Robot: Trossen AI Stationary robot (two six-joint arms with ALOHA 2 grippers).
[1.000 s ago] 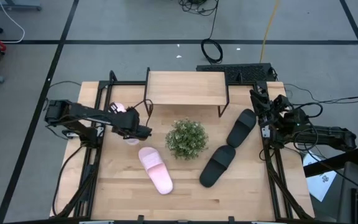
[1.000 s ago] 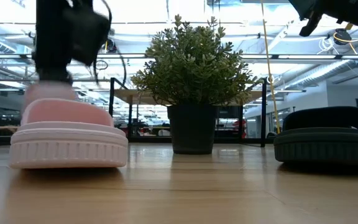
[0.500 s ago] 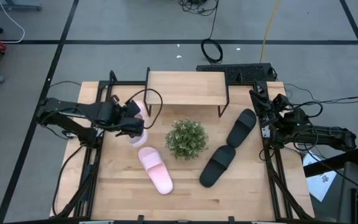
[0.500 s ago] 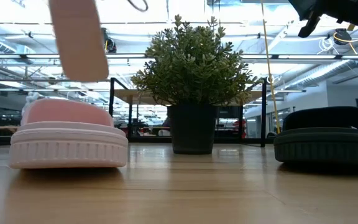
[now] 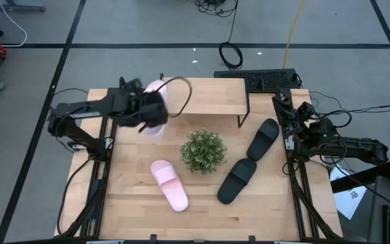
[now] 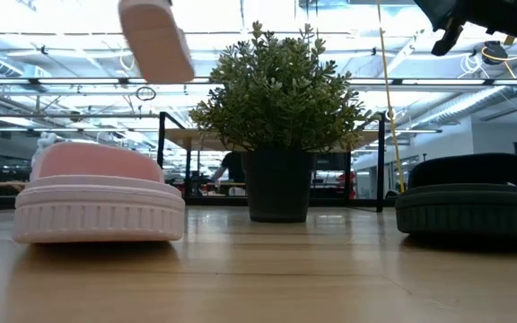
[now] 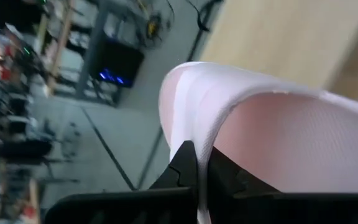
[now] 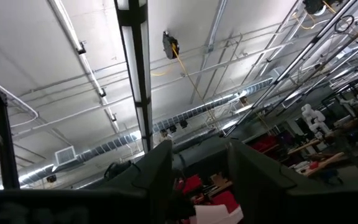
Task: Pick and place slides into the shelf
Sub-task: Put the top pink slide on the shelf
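The left end effector (image 5: pixel 149 112) was closed tight on one pink slide (image 5: pixel 156 108), holding it up in the air by the shelf (image 5: pixel 202 96). The other pink slide (image 5: pixel 168 184) and both black slides (image 5: pixel 236 180) lay on the tabletop (image 5: pixel 134 196). The right end effector (image 8: pixel 194 168) waited open at the side.

My left hand (image 5: pixel 156 112) has carried its pale pink slide (image 5: pixel 156 108) up and farther back, to the shelf's (image 5: pixel 212 95) left end.
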